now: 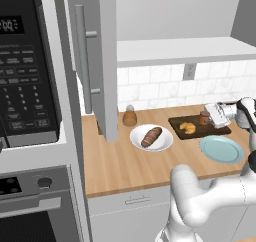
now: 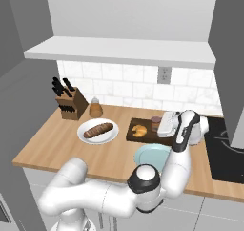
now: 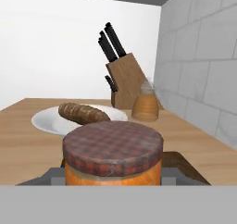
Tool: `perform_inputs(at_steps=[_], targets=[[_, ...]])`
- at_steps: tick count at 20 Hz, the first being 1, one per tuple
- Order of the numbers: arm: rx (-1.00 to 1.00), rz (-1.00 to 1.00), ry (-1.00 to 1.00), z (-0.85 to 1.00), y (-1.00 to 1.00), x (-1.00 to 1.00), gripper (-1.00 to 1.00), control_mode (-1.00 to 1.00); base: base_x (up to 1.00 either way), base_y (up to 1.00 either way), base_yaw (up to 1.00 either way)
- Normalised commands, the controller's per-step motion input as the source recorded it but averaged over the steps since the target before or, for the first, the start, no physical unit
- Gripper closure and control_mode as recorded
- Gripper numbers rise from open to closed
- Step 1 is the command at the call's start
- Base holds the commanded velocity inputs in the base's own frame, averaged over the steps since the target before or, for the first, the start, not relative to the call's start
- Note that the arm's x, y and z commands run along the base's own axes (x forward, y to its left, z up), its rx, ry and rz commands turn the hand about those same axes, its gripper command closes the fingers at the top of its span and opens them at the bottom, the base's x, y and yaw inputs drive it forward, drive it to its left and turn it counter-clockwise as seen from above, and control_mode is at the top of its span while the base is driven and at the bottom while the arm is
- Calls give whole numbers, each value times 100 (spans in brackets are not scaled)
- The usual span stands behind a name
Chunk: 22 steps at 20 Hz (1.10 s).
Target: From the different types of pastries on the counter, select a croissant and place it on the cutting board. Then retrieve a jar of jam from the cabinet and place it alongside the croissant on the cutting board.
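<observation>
Jam jar [image 3: 112,158] clamped in pincer [image 1: 210,117], low over cutting board [image 1: 176,122] beside croissant [image 1: 188,128], ready for placing alongside.

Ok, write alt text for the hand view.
A jar of jam with a plaid lid fills the foreground, close to the camera. Behind it on the counter sit a brown roll on a white plate, a shaker and a knife block.
</observation>
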Motion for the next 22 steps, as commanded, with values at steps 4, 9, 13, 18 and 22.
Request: perform_inputs(at_steps=[4,9,13,18,22], targets=[[0,3,0,-23,-16,48,100,-100,0,0,0],[0,5,0,-21,-44,36,100,-100,0,0,0],[0,5,0,-15,-33,31,100,-100,0,0,0],[0,5,0,-16,-24,37,100,-100,0,0,0],[0,5,0,-26,-21,16,100,-100,0,0,0]])
